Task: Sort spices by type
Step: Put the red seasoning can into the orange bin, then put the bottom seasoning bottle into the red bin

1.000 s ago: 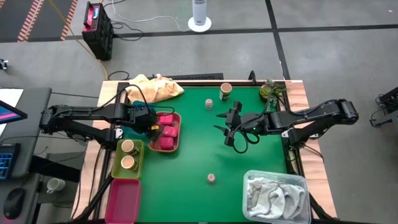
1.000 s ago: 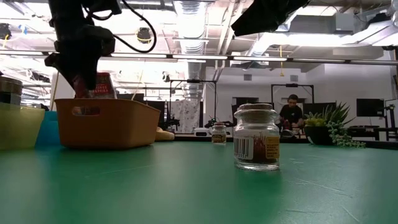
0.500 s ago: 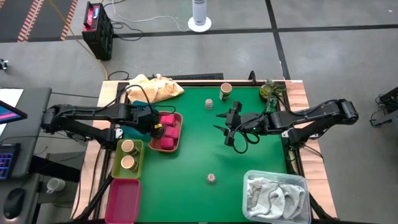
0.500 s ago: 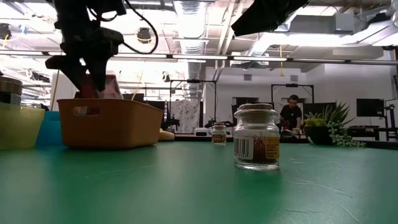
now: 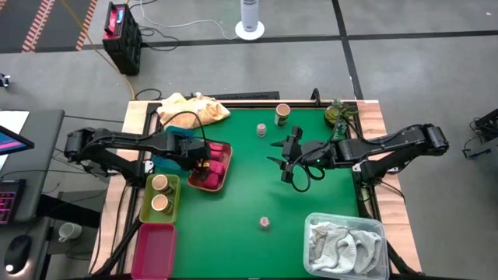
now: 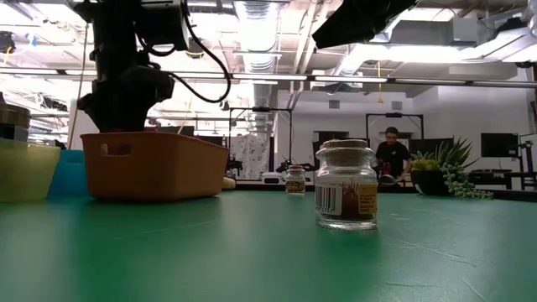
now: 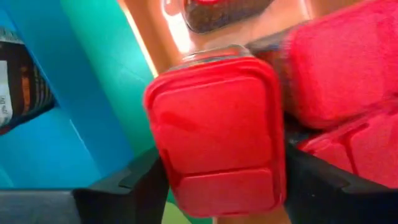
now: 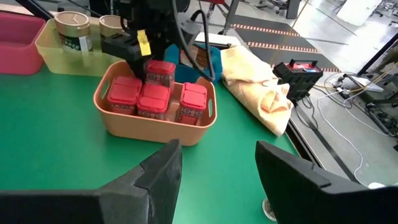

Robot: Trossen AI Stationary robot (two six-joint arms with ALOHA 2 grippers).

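A pink packet (image 7: pixel 216 130) is gripped by the left end effector (image 5: pixel 201 162) inside the salmon tray (image 5: pixel 222 177) near the surface's left edge. If released crookedly, it could wedge against neighbouring packets (image 8: pixel 138 96). It is held upright, long axis vertical, lid upward. The right end effector (image 5: pixel 285 162) is parted, empty, mid-surface.

No legible text, brand or number found on any item. The clear jar (image 6: pixel 346 184) near the table's front edge carries a barcode and a yellow label panel, print too small to read. The tan cups (image 8: pixel 69 31) in the lime tray (image 8: pixel 46 46) bear dark green label bands, also unreadable.
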